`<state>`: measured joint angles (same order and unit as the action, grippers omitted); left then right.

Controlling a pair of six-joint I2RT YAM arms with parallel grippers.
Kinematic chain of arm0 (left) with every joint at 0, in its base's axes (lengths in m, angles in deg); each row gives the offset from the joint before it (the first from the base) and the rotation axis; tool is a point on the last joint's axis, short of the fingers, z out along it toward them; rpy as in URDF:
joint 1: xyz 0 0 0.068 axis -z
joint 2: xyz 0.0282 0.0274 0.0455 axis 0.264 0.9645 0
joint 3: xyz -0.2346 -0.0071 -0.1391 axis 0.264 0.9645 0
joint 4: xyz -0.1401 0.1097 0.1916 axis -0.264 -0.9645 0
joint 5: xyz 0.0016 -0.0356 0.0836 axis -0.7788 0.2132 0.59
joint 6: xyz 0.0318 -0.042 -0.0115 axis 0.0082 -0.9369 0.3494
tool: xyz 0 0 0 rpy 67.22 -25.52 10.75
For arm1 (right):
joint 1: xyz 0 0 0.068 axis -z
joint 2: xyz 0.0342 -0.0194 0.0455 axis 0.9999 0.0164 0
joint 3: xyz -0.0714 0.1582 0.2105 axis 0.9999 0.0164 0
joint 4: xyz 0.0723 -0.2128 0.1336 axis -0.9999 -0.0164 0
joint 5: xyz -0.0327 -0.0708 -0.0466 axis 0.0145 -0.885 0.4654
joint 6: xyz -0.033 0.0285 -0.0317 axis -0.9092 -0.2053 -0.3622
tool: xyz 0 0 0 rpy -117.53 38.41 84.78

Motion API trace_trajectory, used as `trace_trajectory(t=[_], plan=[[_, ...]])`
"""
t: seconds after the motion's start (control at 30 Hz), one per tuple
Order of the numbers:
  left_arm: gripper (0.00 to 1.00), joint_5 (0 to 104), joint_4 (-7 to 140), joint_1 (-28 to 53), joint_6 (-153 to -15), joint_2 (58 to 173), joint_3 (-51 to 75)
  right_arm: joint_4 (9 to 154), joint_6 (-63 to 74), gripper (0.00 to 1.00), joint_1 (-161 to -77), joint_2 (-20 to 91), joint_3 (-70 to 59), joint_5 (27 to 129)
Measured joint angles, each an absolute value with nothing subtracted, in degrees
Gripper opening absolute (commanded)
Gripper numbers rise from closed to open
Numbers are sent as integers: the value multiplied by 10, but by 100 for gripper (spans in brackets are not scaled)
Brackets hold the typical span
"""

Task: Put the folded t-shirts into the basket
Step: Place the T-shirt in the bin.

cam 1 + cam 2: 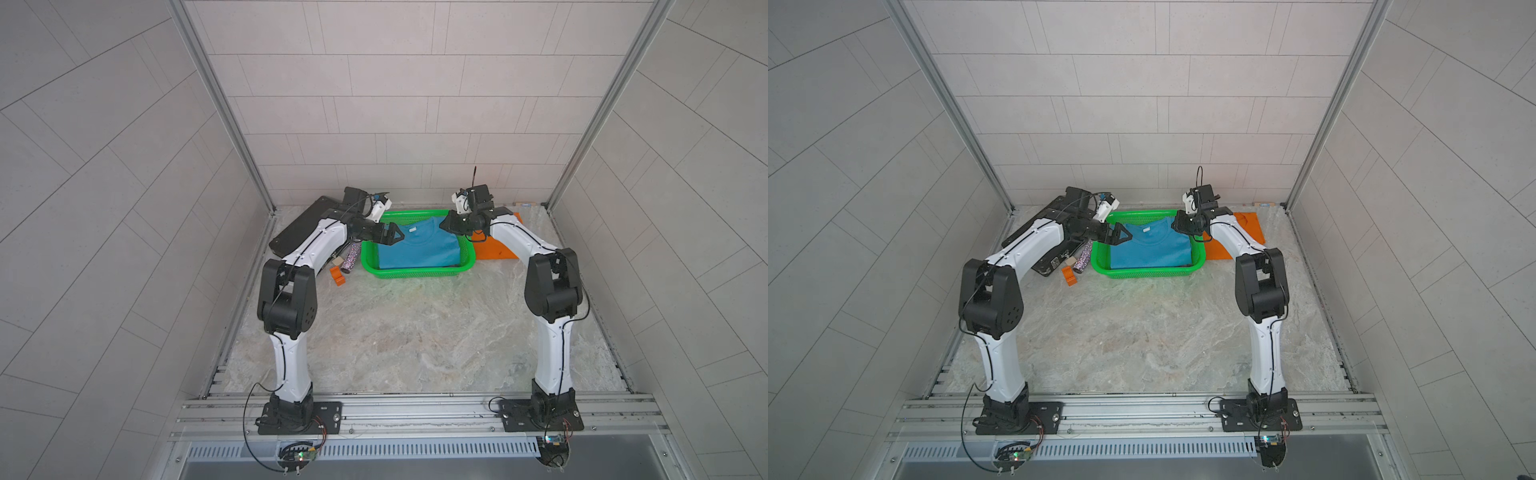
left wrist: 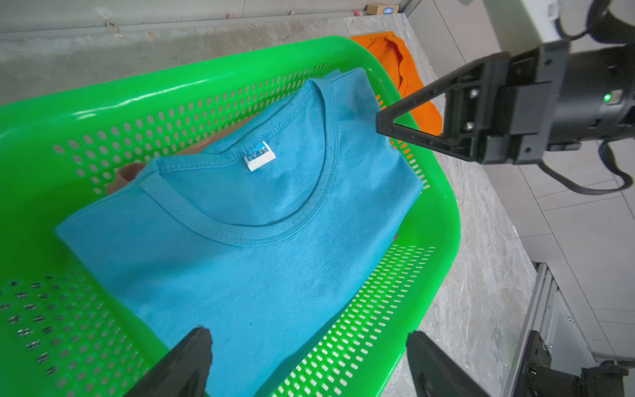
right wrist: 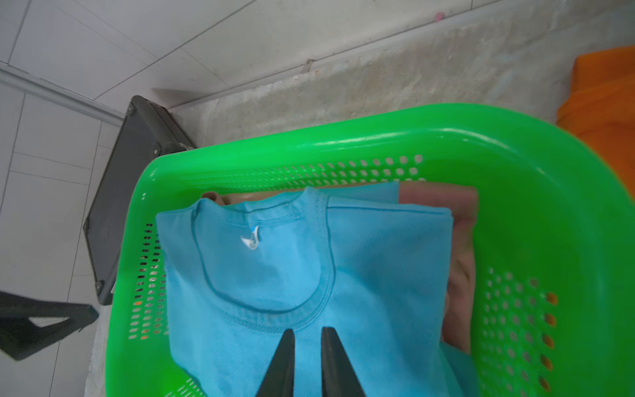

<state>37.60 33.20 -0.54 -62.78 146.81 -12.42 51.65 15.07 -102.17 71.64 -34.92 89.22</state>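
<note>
Teal tee (image 1: 419, 249) in basket (image 1: 415, 273) w/ pink tee (image 3: 464, 220), orange tee (image 1: 494, 249) out.

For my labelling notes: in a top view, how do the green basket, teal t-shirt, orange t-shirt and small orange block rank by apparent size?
1. green basket
2. teal t-shirt
3. orange t-shirt, partly hidden by the right arm
4. small orange block

teal t-shirt (image 1: 1152, 251): in basket (image 1: 1144, 273) | orange t-shirt (image 1: 1250, 230): on table (image 1: 1142, 332) beside basket | left tool (image 1: 1128, 237), right tool (image 1: 1175, 225): over basket ends
</note>
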Motion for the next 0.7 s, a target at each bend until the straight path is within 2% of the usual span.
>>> trace_trajectory(t=[0.2,0.37,0.57,0.7], plan=[[88,443,341,-7,-623,1517,-124,516,154,13,-1015,786,-411,867],[89,476,347,-8,-618,1526,-129,532,156,23,-1013,810,-448,860],[89,497,353,-7,-612,1529,-133,535,148,25,-1012,852,-532,879],[89,494,353,-8,-609,1529,-133,515,143,28,-1012,842,-547,888]])
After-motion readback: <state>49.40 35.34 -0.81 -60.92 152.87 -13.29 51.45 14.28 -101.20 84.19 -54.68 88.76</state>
